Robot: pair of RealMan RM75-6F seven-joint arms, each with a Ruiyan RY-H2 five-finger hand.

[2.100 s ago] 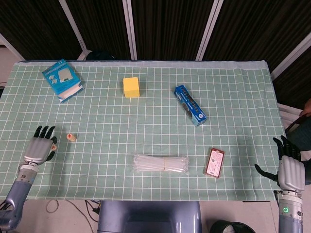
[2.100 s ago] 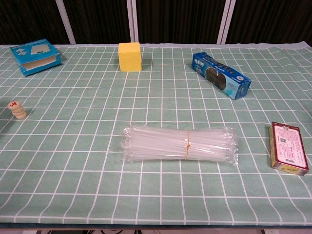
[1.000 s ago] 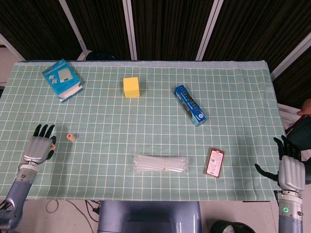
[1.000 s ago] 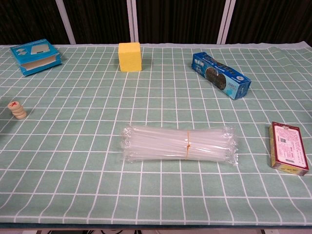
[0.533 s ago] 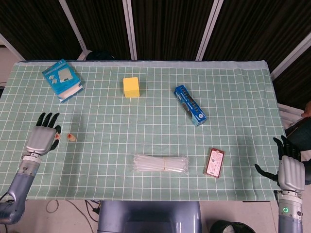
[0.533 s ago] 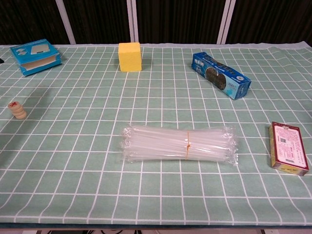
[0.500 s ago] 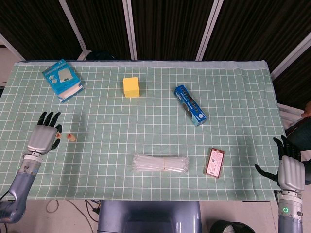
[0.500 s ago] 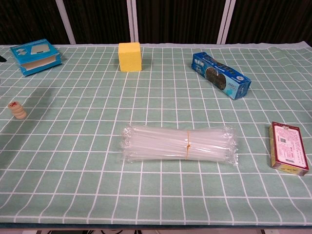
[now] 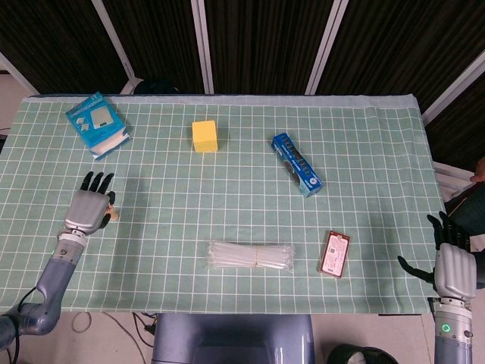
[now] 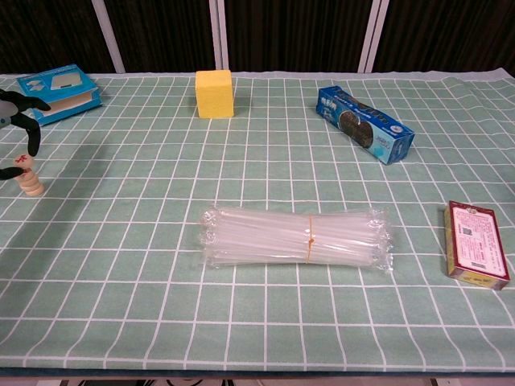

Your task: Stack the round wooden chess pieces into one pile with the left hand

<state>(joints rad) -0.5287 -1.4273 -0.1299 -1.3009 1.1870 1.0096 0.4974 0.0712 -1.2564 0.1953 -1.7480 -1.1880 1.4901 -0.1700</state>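
We see a short pile of round wooden chess pieces (image 10: 30, 181) standing upright near the left edge of the bench (image 9: 227, 189), which is covered in a green checked cloth; the top piece carries a red mark, and in the head view the pile is mostly hidden behind the left hand (image 9: 89, 206); that hand hovers right over the pile with its dark fingers (image 10: 24, 121) spread and curving down around the top piece, and we cannot tell whether they touch it or grip it; the right hand (image 9: 452, 267) sits off the bench's near right corner, fingers apart and holding nothing.

Around the pile lie a blue box (image 9: 97, 124) at the far left, a yellow block (image 9: 204, 136) at the far middle, a blue biscuit packet (image 9: 296, 164) to the right, a clear bundle of straws (image 10: 296, 236) near the front centre, and a red card box (image 9: 335, 252) at the front right; all lie well apart from the pile; nothing stands between hand and pile.

Half a second ago the left hand was further left, beside the pile, and out of the chest view; now it has come over it.
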